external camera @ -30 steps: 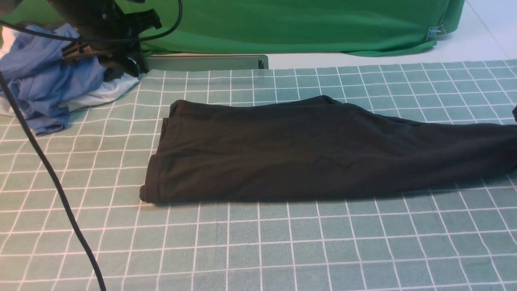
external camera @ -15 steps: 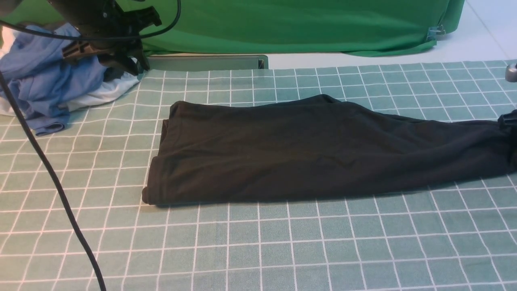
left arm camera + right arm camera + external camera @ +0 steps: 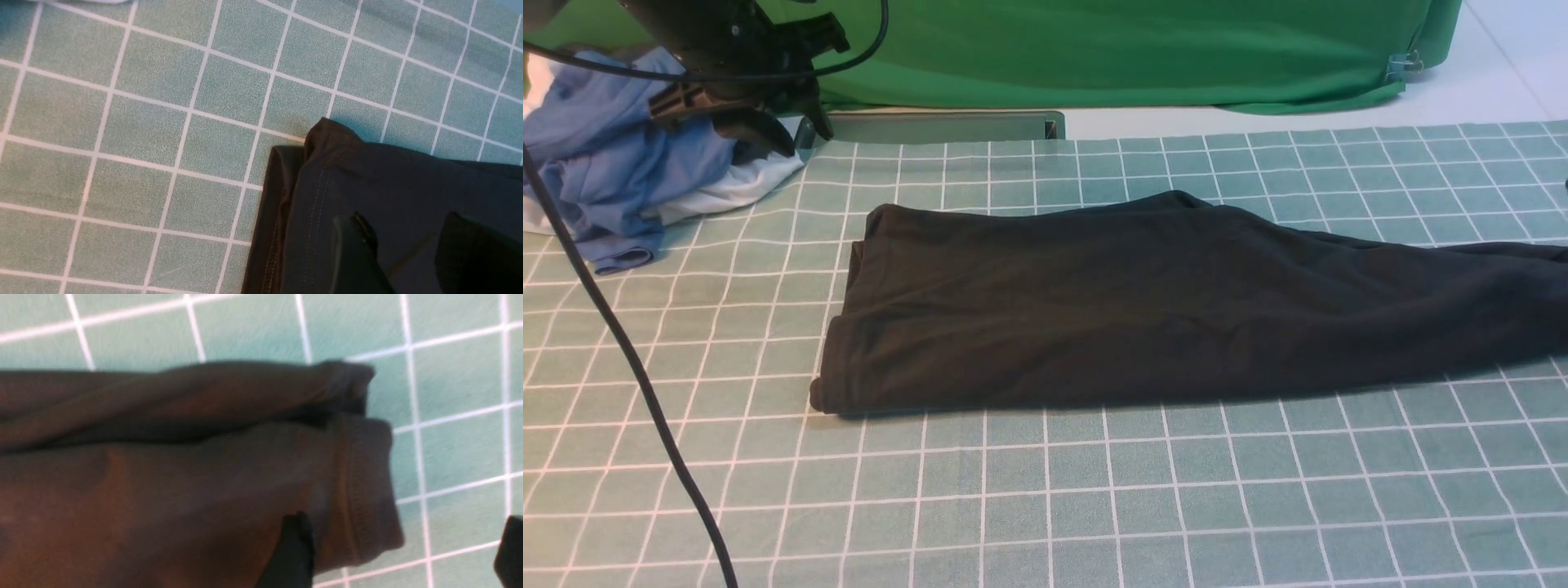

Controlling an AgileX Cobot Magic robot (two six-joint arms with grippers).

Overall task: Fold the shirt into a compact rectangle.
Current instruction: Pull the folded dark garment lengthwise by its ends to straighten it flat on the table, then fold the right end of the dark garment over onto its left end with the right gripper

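While the shirt (image 3: 1143,302) lies folded on the counter (image 3: 1045,506), right of the blue garments (image 3: 613,171), left hand (image 3: 800,139) beside those garments, spread and empty, right hand (image 3: 402,555) over the shirt end farthest from them, spread wide, empty

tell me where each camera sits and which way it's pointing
front: between the arms, facing forward over the checked cloth at the shirt; left gripper shows at left.
left wrist: on the left arm, looking down at a shirt corner; its open fingers show.
right wrist: on the right arm, looking down at a shirt end; open right gripper shows.
shared: all see the shirt.
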